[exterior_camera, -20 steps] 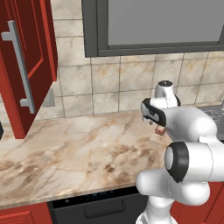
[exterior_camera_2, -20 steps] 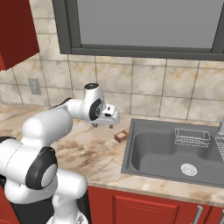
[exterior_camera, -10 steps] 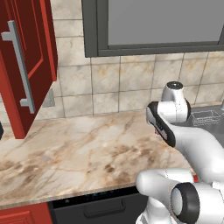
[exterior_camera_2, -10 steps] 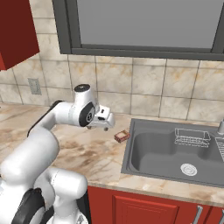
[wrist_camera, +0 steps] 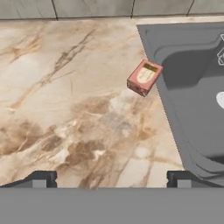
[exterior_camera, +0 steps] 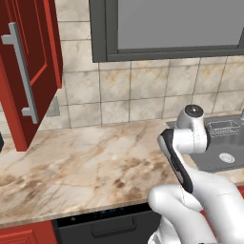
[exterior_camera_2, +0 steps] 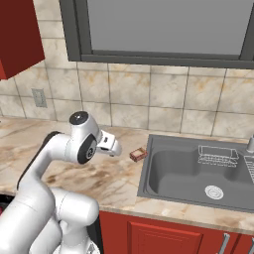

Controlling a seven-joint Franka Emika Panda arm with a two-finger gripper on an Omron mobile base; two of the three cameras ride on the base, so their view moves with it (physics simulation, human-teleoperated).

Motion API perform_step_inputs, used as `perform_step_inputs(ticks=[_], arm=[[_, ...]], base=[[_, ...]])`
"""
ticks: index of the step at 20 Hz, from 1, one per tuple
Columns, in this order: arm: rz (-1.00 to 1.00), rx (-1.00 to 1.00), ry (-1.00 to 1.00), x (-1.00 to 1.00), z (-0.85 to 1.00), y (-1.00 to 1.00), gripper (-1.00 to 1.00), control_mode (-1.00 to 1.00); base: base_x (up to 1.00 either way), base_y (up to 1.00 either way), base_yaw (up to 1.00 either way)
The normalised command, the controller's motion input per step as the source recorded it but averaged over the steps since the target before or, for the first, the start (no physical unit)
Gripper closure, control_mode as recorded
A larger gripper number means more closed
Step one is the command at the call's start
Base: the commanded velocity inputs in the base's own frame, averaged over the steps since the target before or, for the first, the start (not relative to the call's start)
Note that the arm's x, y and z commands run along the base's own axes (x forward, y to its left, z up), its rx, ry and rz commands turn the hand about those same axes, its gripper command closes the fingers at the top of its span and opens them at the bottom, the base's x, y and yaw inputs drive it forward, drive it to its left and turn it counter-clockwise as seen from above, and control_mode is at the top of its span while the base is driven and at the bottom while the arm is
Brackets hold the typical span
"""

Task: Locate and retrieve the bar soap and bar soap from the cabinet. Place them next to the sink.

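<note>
Reddish-brown bar soap (wrist_camera: 145, 78), pale face up, lies on the marble tabletop (wrist_camera: 65, 109) just beside the sink (wrist_camera: 192, 87) rim, in the upper middle of the hand view, so we judge this bar delivered. Our tool (exterior_camera_2: 110, 145) hangs wide and empty left of it. Cabinet door (exterior_camera: 26, 71) at upper left stands open, presumably for the second bar

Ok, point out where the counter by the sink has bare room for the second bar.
Bare marble counter runs wide between the tiled back wall and the front edge, left of the small boxy reddish-brown soap block. That block lies close beside the grey steel sink, so the strip along its rim is the tight spot.
</note>
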Motion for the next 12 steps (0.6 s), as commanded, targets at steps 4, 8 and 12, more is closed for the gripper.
perform_step_inputs(ticks=[4,8,12], arm=[[-0.05,0.08,-0.02,-0.36,0.42,0.2,-1.0,-1.0],[-0.01,0.01,0.0,-0.32,0.54,0.32,-1.0,-1.0],[0.0,0.0,0.04,-0.32,0.41,0.32,-1.0,-1.0]], base=[[0.0,0.0,0.0],[0.0,0.0,0.0],[0.0,0.0,0.0]])
